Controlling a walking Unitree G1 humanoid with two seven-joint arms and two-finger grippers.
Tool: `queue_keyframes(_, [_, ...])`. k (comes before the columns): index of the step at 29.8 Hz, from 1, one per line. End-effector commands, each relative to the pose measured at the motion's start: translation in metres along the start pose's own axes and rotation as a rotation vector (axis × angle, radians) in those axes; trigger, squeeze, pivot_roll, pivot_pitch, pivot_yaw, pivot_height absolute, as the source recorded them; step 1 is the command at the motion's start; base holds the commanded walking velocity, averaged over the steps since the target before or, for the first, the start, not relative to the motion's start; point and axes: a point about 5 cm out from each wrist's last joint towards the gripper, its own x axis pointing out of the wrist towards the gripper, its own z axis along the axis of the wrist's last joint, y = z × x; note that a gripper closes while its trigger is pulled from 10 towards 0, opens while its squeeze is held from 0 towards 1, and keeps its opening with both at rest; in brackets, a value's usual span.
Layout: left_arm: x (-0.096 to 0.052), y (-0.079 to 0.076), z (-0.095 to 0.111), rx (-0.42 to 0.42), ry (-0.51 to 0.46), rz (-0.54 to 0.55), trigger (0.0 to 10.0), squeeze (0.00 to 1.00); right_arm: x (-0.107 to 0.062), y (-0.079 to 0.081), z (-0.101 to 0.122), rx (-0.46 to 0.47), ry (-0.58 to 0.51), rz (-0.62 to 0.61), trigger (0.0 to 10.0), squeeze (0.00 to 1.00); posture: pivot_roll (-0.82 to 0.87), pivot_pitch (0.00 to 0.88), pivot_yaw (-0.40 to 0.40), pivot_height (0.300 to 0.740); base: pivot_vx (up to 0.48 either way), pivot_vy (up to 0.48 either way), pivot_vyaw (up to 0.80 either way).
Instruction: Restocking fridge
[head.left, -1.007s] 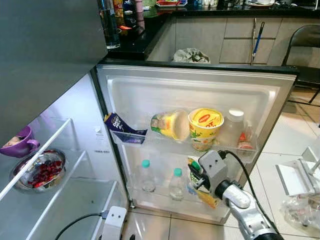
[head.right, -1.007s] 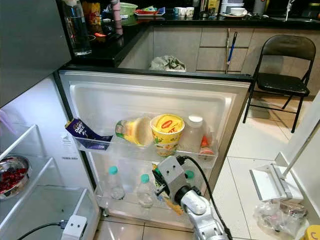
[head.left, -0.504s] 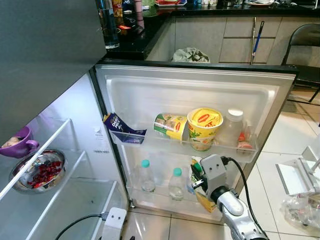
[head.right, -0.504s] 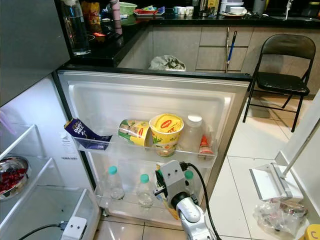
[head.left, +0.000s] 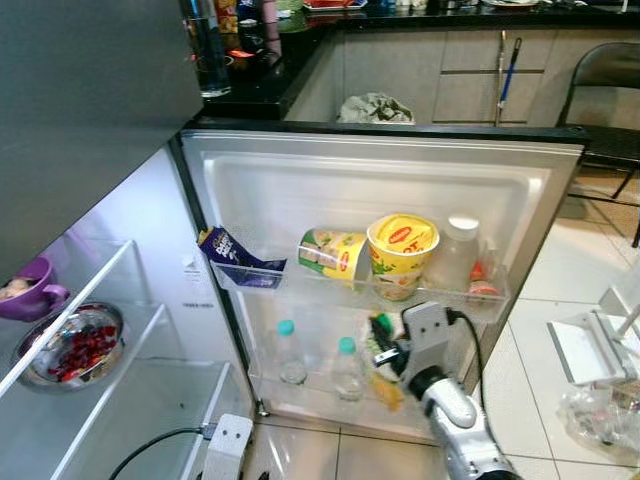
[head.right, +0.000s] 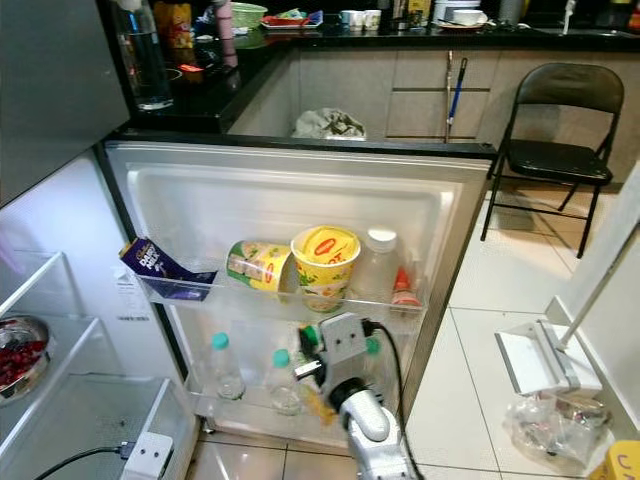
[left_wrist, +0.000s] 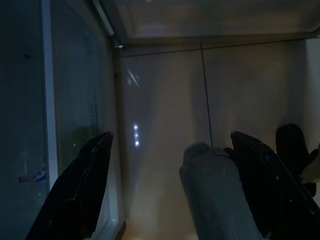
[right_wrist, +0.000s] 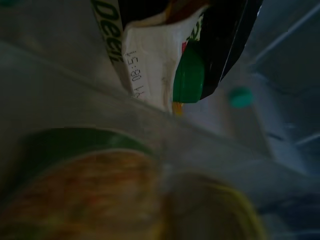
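My right gripper (head.left: 384, 346) is at the lower shelf of the open fridge door (head.left: 300, 180), shut on a white and yellow carton (right_wrist: 150, 65) with a green cap (right_wrist: 189, 77). The carton hangs tilted just right of two teal-capped water bottles (head.left: 291, 352) on that shelf. On the upper door shelf are a purple packet (head.left: 232, 258), a noodle cup on its side (head.left: 333, 255), an upright yellow noodle cup (head.left: 402, 248) and a white-lidded jar (head.left: 458, 250). My left gripper (left_wrist: 170, 185) hangs open over the floor tiles beside the fridge.
Inside the fridge on the left are a purple bowl (head.left: 25, 295) and a metal bowl of red food (head.left: 72, 350) on glass shelves. A white camera mount (head.left: 228, 440) with its cable is on my left arm. A folding chair (head.right: 560, 130) stands at the right.
The noodle cup on the upper shelf has settled on its side. My right gripper has carried the carton slightly left, closer to the water bottles. The camera has shifted a little.
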Motion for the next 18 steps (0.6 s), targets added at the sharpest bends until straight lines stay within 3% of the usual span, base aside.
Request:
queue_keyframes(1, [-0.004,0.007,-0.007,0.023,0.029,0.008,10.0,0.0,0.009,0.01,0.014,-0.005,-0.08,0.05,10.0,0.0,-0.09,0.151,0.035,0.626,0.0,0.0,0.0])
queue_keyframes(3, [-0.004,0.007,-0.007,0.026,0.03,0.008,10.0,0.0,0.015,0.028,0.012,0.027,-0.079,0.112,10.0,0.0,-0.08,0.151,0.033,0.626,0.0,0.0,0.0])
queue_keyframes(9, [-0.005,0.007,-0.009,0.027,0.031,0.009,10.0,0.0,0.016,0.03,0.008,0.031,-0.059,0.134,10.0,0.0,-0.07,0.154,0.027,0.626,0.0,0.0,0.0])
queue_keyframes(14, [-0.006,0.008,-0.01,0.027,0.032,0.012,10.0,0.0,0.012,0.017,0.006,-0.004,-0.038,0.119,10.0,0.0,-0.08,0.157,0.029,0.626,0.0,0.0,0.0])
queue_keyframes(15, [-0.006,0.008,-0.011,0.028,0.034,0.01,10.0,0.0,0.005,0.002,0.001,-0.045,0.006,0.106,10.0,0.0,-0.08,0.161,0.034,0.626,0.0,0.0,0.0])
queue_keyframes(18, [-0.006,0.007,-0.011,0.031,0.036,0.007,10.0,0.0,-0.002,-0.012,-0.004,-0.071,0.04,0.089,10.0,0.0,-0.08,0.162,0.039,0.626,0.0,0.0,0.0])
